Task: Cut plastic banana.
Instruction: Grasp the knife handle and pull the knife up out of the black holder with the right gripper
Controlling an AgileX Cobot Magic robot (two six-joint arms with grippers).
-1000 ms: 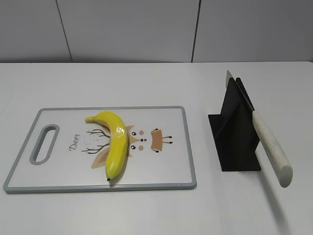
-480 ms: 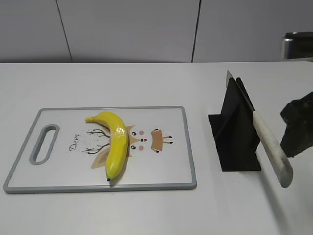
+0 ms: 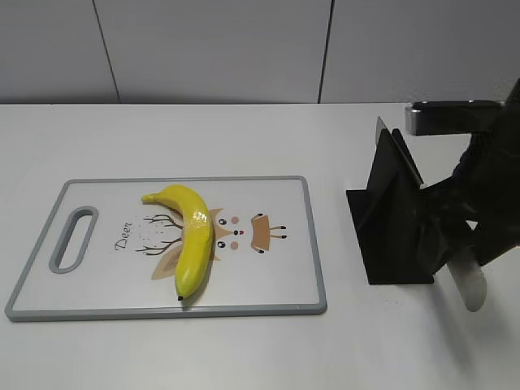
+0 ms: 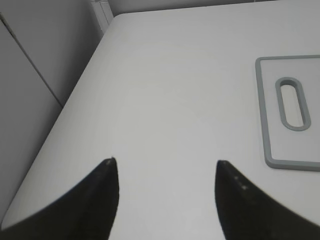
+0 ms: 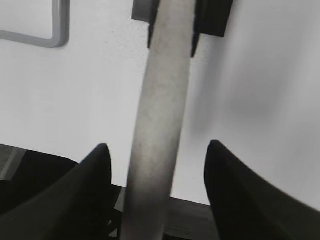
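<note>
The banana [image 3: 190, 236] is seen whole on the cutting board [image 3: 268, 280] in the lower left of the exterior view, laid lengthwise over the printed deer, its dark tip toward the near edge and its stem toward the far side; nothing touches it. The board is set flat on the desk [image 3: 203, 138], handle slot at the left, presumably so that a firm surface is given for the cut. To the right of centre a black stand [image 3: 390, 223] is placed upright, and the knife [image 5: 162, 105] is leaned in it with the blade up and the pale handle sloping down toward the lower right, so that the handle is offered clear of the desk for a grasp. The right gripper [image 5: 155, 170] is positioned around that handle: in the right wrist view the handle runs down the middle of the frame between the two dark fingers, with a gap on each side, so the jaws are open and the handle is not yet clamped. The left gripper [image 4: 165, 185] is held over bare desk at the board's left end, only the board's slotted corner showing at the right of that view; its jaws are spread and empty. The task is judged to be at its first step, the taking of the knife, with the cut itself not begun.
</note>
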